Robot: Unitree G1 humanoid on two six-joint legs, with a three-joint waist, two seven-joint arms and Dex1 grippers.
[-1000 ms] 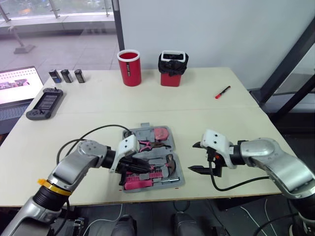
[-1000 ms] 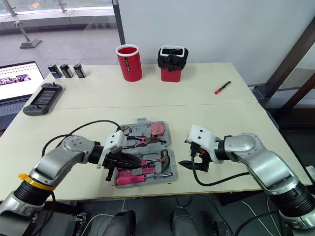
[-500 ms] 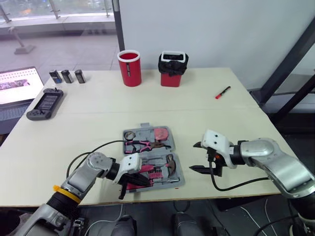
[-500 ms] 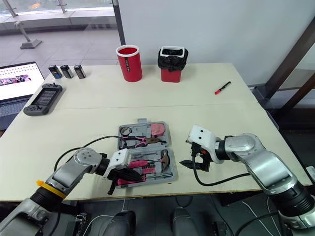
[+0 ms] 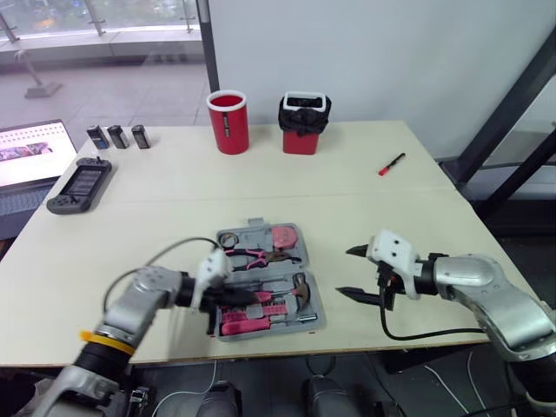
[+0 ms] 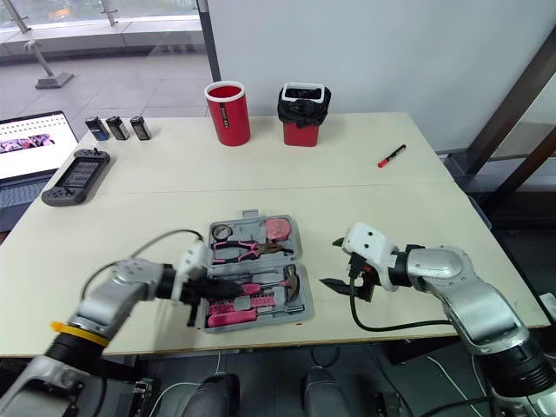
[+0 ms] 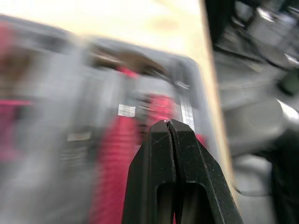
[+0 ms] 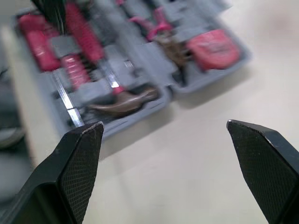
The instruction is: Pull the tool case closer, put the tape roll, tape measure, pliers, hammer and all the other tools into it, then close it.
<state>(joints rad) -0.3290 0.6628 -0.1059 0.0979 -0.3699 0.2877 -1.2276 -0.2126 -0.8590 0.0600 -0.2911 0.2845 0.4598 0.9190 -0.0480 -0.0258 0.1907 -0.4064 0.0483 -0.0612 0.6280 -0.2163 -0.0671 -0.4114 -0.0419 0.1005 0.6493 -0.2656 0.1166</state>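
Observation:
The grey tool case [image 5: 316, 301] lies open near the table's front edge. Its far half holds the tape roll [image 5: 228, 239], pink pliers [image 5: 253, 256] and pink tape measure [image 5: 284, 236]. Its near half holds the hammer [image 5: 300, 287] and pink-handled tools [image 5: 244, 324]. My left gripper [image 5: 254, 297] hovers low over the near half; its fingers [image 7: 169, 128] are pressed together with nothing between them. My right gripper [image 5: 345, 272] stands open just right of the case, empty. In the right wrist view my right gripper [image 8: 163, 130] faces the hammer [image 8: 124, 100] and tape measure [image 8: 212, 46].
At the back stand a red cup [image 5: 228, 120] and a red bin with a black liner [image 5: 305, 122]. A red marker [image 5: 392, 163] lies back right. At the left are a game controller [image 5: 80, 184], small batteries [image 5: 117, 135] and a laptop [image 5: 30, 152].
My left gripper dipped toward the case's near edge, then came back over its near half. My right gripper has shifted a little to the right, staying open.

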